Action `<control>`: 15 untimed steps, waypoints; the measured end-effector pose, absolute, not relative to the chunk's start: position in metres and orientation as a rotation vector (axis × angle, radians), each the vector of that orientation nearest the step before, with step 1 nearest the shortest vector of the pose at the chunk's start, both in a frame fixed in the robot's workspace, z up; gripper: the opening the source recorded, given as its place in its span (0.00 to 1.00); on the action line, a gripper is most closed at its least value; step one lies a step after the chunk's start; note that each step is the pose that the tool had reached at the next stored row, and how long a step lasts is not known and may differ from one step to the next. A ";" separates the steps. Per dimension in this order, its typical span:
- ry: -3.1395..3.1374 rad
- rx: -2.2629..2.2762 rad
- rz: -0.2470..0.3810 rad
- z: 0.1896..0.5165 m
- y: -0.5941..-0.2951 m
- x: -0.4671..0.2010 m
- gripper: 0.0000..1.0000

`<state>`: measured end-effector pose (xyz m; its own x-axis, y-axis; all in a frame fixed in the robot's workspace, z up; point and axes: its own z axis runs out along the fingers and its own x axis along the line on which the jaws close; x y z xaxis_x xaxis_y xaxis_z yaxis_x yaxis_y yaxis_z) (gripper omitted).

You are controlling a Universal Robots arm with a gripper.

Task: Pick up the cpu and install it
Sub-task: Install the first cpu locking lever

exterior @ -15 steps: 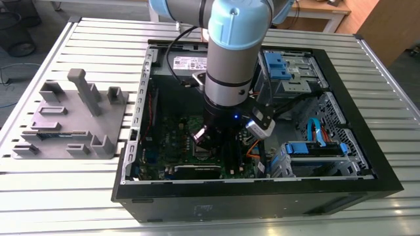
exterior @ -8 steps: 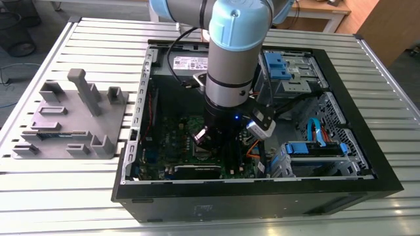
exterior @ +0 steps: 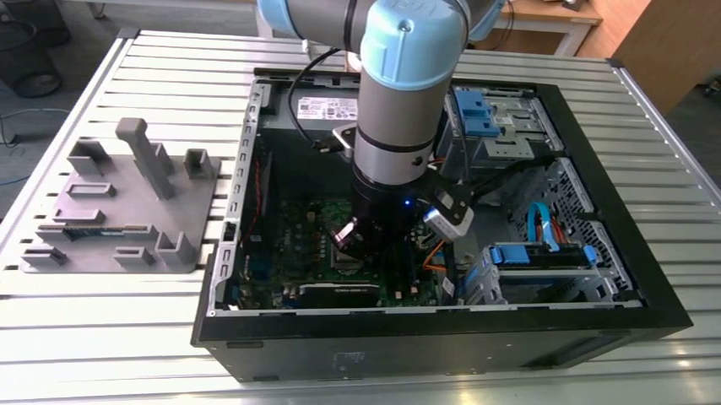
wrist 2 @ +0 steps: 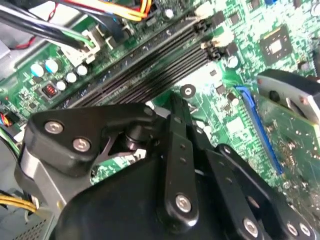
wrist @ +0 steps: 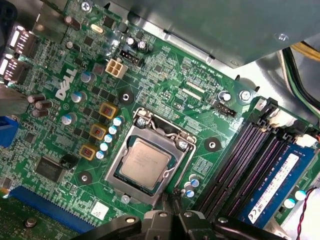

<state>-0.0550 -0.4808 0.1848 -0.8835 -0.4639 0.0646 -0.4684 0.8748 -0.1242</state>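
Observation:
The cpu, a small square chip with a silver-grey metal top, lies flat inside the metal socket frame on the green motherboard in the first wrist view. My gripper hangs just beside the socket's edge, apart from the chip, with nothing seen in it. In the exterior view the gripper reaches down into the open computer case over the motherboard. In the second wrist view the black gripper linkages cover the socket area.
Black memory slots with one blue-labelled module run beside the socket. Capacitors and a white connector stand around it. Cables and blue drive bays fill the exterior view's right side of the case. A grey studded tray sits outside on the slatted table.

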 end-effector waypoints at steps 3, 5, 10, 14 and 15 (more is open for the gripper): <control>-3.010 0.749 0.212 0.186 -0.481 -0.055 0.11; -3.011 0.749 0.210 0.189 -0.481 -0.055 0.11; -3.010 0.749 0.212 0.205 -0.481 -0.055 0.11; -3.010 0.749 0.212 0.206 -0.481 -0.055 0.11; -3.010 0.749 0.212 0.206 -0.481 -0.057 0.11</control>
<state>-0.0565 -0.4809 0.2056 -0.8835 -0.4639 0.0648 -0.4684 0.8747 -0.1243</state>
